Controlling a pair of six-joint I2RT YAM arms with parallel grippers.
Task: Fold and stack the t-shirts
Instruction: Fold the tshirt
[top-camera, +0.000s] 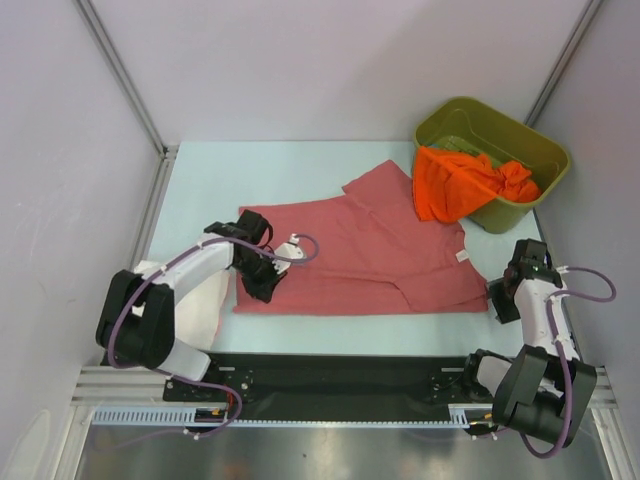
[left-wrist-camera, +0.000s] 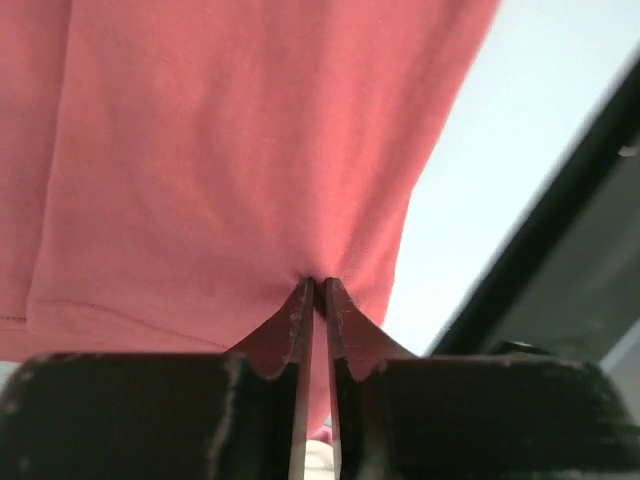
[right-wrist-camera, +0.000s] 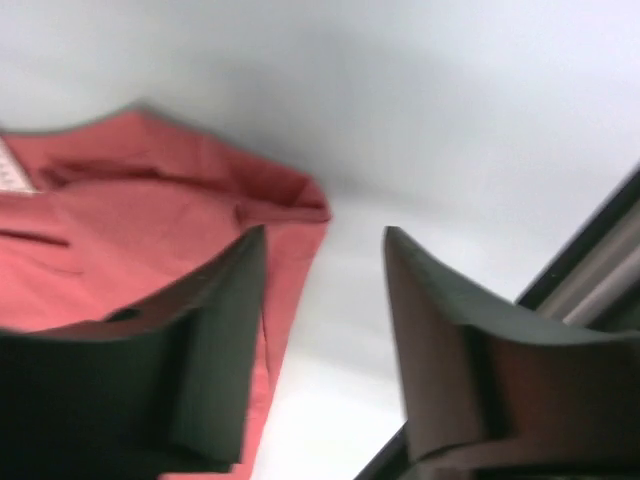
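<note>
The salmon-red t-shirt (top-camera: 370, 250) lies spread on the table, one sleeve pointing toward the bin. My left gripper (top-camera: 262, 285) is shut on the shirt's near-left edge; in the left wrist view the jaws (left-wrist-camera: 318, 285) pinch a fold of the salmon cloth (left-wrist-camera: 220, 150). My right gripper (top-camera: 497, 300) is open and empty just beside the shirt's near-right corner (right-wrist-camera: 290, 200), one fingertip over the corner, the other over bare table. The orange t-shirt (top-camera: 460, 185) hangs over the bin's rim. A white t-shirt (top-camera: 205, 305) lies at the left under my left arm. The teal shirt is out of view.
The olive-green bin (top-camera: 545, 150) stands at the back right corner. Grey walls with metal frame posts close the table on the left, back and right. A black rail (top-camera: 330, 375) runs along the near edge between the arm bases.
</note>
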